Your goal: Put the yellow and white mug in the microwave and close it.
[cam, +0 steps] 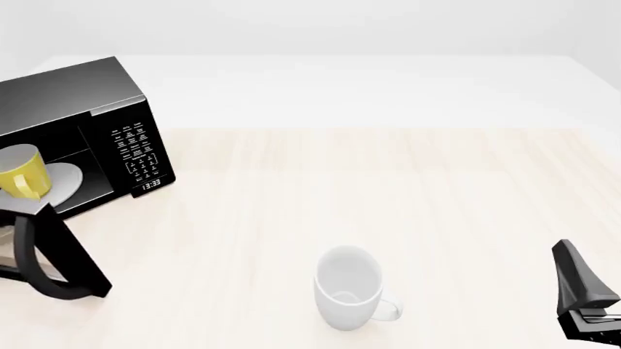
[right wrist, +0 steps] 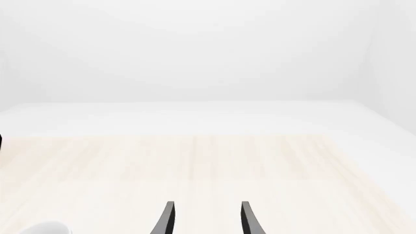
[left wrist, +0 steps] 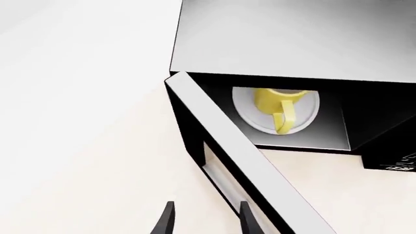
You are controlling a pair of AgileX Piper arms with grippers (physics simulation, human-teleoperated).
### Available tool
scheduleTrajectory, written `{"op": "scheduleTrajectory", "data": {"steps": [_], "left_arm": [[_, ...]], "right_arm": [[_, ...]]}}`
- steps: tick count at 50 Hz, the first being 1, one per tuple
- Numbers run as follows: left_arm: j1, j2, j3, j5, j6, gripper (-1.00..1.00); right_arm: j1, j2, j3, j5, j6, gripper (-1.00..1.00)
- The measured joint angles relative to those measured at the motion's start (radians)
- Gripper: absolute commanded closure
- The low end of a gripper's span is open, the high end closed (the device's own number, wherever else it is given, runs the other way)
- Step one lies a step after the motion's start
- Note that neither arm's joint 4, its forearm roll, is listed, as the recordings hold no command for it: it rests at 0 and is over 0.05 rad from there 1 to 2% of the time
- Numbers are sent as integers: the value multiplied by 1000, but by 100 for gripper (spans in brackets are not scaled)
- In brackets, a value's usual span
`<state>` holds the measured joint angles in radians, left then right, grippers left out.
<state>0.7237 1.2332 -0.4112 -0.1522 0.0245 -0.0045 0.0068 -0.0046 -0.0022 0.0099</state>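
Closing step pending: yellow and white mug [left wrist: 278, 104] sitting inside microwave [cam: 83, 109], left pincer [left wrist: 204, 219] spread empty beside door [left wrist: 240, 161], needing pushing shut.

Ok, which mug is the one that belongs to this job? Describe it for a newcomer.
Find the black microwave at the table's far left, door open. Inside, on its white round plate, stands the yellow and white mug. The other mug, the white mug, stands out on the table.

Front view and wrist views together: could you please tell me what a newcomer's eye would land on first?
The yellow and white mug stands on the white round plate inside the black microwave at the table's far left, with the door swung open. A larger white mug sits alone near the front centre of the table.
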Motion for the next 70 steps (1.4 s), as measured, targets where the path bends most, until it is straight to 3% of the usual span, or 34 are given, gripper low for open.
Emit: {"op": "scheduleTrajectory", "data": {"steps": [70], "left_arm": [[-208, 60, -44, -57, -25, -100]], "right_arm": [[0, 0, 0, 0, 0, -100]]}}
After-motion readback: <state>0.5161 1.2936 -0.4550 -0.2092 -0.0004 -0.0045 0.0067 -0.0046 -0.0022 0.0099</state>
